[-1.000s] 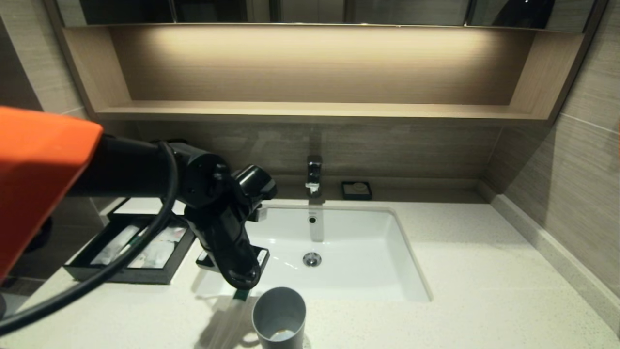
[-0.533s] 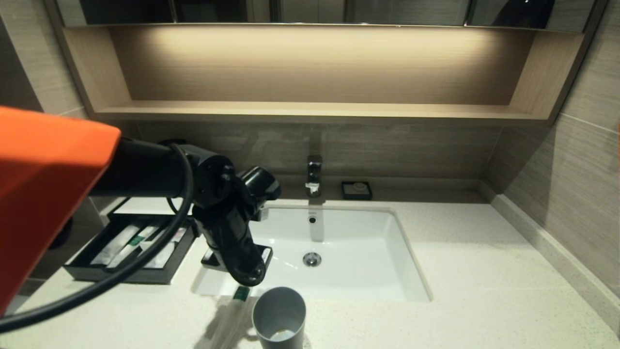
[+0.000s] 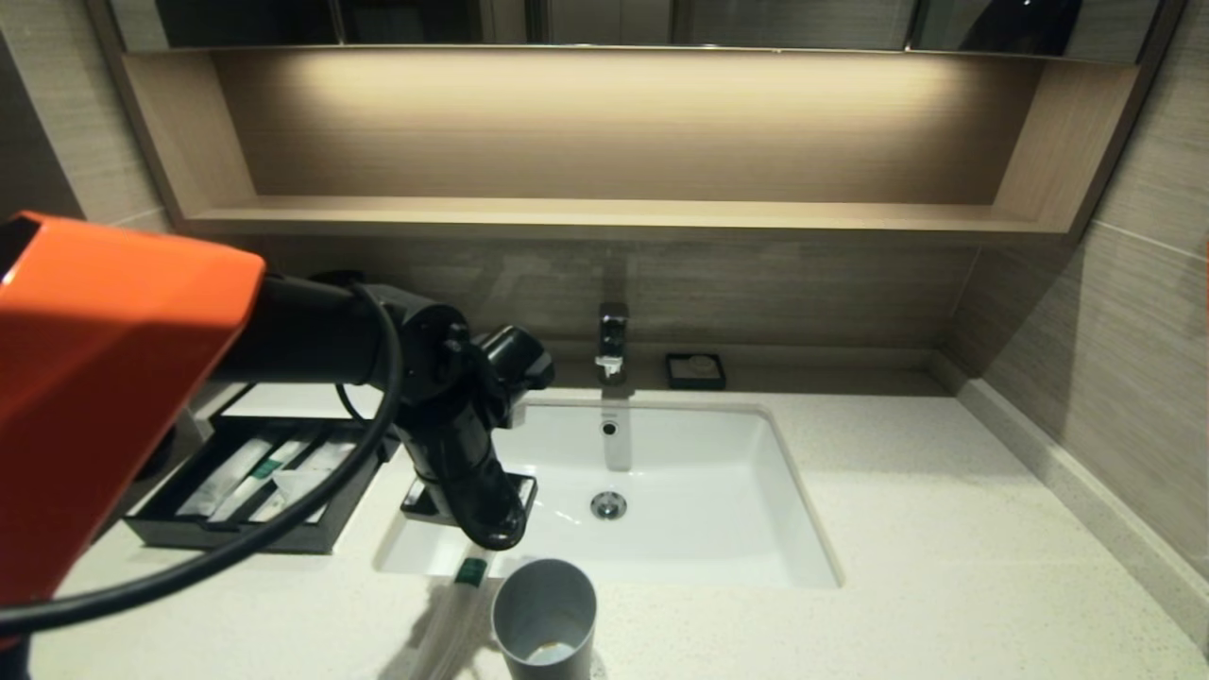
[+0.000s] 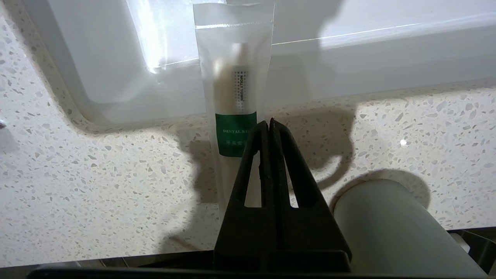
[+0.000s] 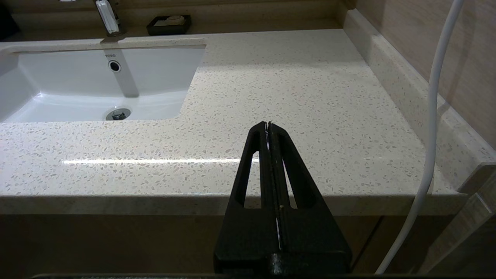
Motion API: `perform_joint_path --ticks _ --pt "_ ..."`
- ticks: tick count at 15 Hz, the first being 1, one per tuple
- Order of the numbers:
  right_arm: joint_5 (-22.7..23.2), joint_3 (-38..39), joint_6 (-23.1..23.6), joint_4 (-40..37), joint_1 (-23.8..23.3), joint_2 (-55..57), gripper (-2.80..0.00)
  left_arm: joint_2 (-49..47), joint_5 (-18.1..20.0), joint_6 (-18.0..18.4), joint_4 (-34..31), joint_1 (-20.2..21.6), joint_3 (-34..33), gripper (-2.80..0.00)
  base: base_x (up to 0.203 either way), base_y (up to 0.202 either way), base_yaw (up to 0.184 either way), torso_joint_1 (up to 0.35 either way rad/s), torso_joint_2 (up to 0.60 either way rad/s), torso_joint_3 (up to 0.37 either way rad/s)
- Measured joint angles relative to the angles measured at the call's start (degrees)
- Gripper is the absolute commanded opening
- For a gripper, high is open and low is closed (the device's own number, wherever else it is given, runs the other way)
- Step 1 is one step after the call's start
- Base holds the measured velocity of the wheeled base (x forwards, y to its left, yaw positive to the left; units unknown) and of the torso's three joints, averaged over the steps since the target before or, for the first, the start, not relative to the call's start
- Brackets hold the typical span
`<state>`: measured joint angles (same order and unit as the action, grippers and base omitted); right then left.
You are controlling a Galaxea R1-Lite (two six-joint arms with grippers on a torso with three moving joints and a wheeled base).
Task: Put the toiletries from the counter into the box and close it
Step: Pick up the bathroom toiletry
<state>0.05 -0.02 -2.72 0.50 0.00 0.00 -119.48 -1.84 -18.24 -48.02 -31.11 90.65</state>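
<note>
Right now your left gripper, clenched on nothing, hovers over the green-banded packet at centre frame, bridging counter and sink, probably lining up a pick for the box.

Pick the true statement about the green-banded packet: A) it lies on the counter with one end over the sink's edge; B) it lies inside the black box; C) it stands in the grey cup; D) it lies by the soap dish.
A: the green-banded packet lies flat on the counter, one end reaching past the sink rim, beside the grey cup.
</note>
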Motion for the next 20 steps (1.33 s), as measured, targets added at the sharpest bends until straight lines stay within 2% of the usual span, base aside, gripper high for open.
perform_joint_path --ticks 10,11,20 --pt "0.0 0.0 0.0 0.0 0.0 0.0 -2.8 -1.8 -2.0 -0.8 0.0 0.0 0.4 -2.8 0.0 0.0 0.0 0.0 0.0 0.0" --pt "0.0 0.0 0.0 0.0 0.0 0.0 -2.8 -2.0 -2.0 -0.8 0.0 0.0 0.7 0.0 0.0 0.0 0.0 0.0 0.0 0.0" --pt "0.0 0.0 0.0 0.0 0.0 0.0 -2.8 -3.2 -2.0 -0.8 0.5 0.1 2.1 0.0 0.0 0.0 0.0 0.0 0.0 0.0"
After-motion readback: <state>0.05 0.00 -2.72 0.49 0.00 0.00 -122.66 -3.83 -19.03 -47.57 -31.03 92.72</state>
